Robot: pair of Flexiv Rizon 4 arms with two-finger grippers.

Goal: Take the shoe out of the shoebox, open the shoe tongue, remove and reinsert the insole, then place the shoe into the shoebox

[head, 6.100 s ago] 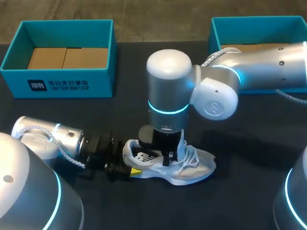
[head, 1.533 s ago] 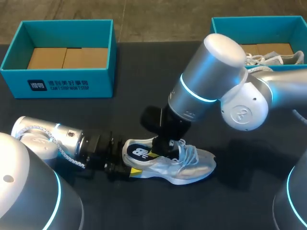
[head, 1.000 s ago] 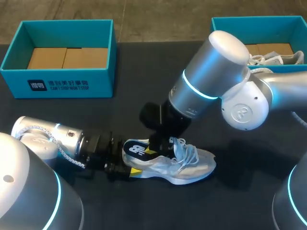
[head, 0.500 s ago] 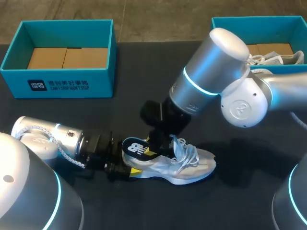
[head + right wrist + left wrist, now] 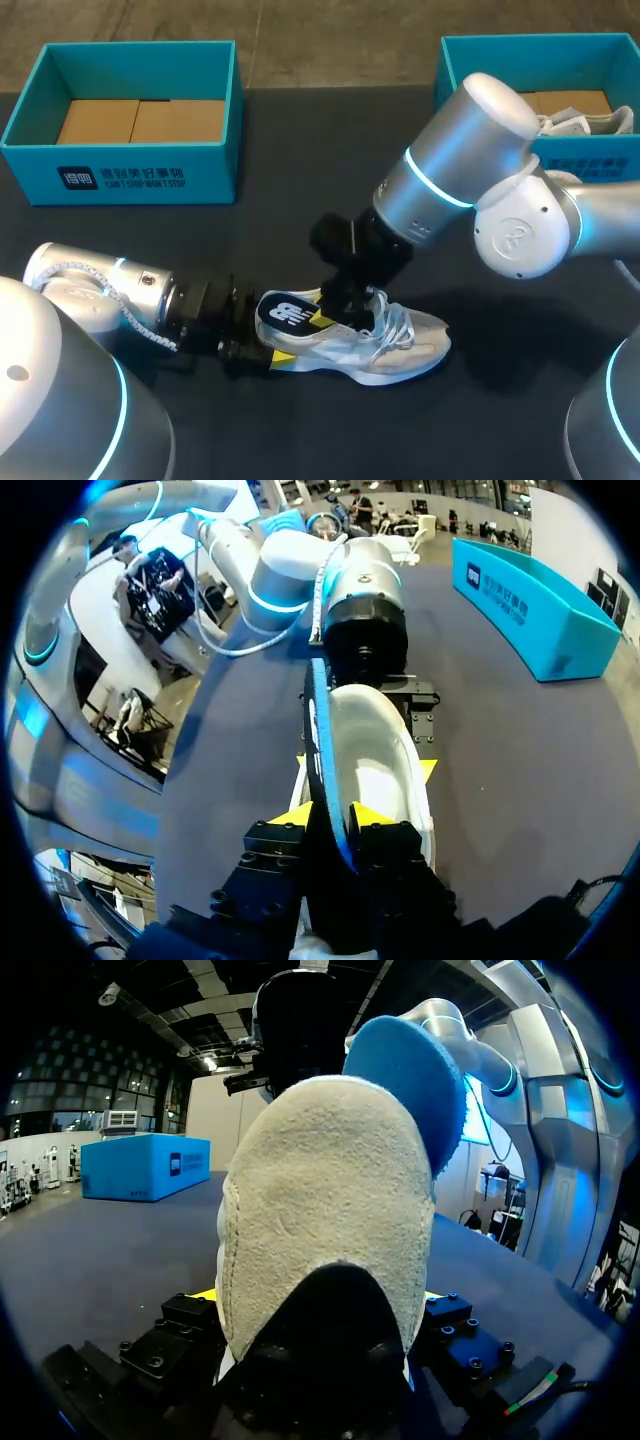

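A pale grey shoe (image 5: 400,350) lies on its sole on the dark table, toe to the right. My left gripper (image 5: 262,352) is low at its heel, one finger on each side, shut on it; the left wrist view shows the heel (image 5: 320,1240) filling the gap. My right gripper (image 5: 335,312) stands over the shoe's opening, shut on the edge of a blue insole (image 5: 283,313). The insole sticks up out of the heel end at a tilt. In the right wrist view the insole (image 5: 318,730) runs on edge between the yellow tips of my right gripper (image 5: 335,817), beside the shoe (image 5: 375,740).
An open teal shoebox (image 5: 130,180) with a cardboard floor stands at the back left. A second teal shoebox (image 5: 470,60) at the back right holds another pale shoe (image 5: 575,118), and my right arm passes in front of it.
My right arm has swung to the right and tilted. Its gripper rose, its fingers a little wider apart, and lifted the insole partly out of the shoe. Shoe and left arm stayed put.
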